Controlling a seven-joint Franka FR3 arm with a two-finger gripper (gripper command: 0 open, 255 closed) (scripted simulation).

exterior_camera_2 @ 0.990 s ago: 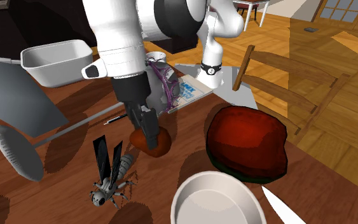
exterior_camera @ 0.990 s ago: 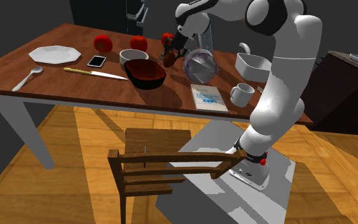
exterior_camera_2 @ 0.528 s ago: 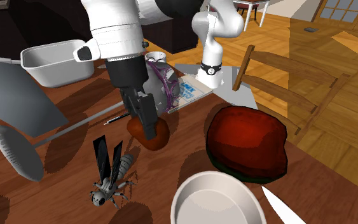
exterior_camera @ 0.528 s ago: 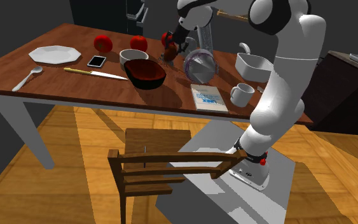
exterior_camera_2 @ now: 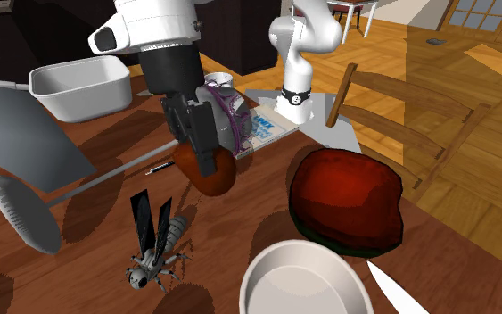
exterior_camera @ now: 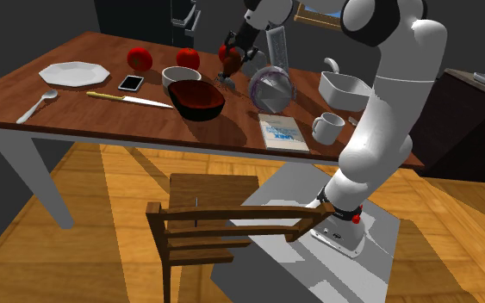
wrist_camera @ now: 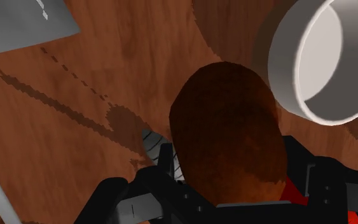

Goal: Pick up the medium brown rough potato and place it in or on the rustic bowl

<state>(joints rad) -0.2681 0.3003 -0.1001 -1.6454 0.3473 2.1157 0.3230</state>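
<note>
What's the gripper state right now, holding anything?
Gripper: closed, holding the brown potato.

tool (exterior_camera_2: 202,159) | moved upward | potato (exterior_camera_2: 215,178) | carried higher above table (exterior_camera_2: 97,227)

The potato (exterior_camera_2: 213,178) sits in the gripper (exterior_camera_2: 201,153) above the tabletop (exterior_camera: 77,103). On the shoulder view's left of it: rustic bowl (exterior_camera: 197,99), white bowl (exterior_camera: 178,76) just behind.

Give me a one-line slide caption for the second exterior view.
Gripper clasps the potato just left of the dark red bowl on the wooden table.
</note>
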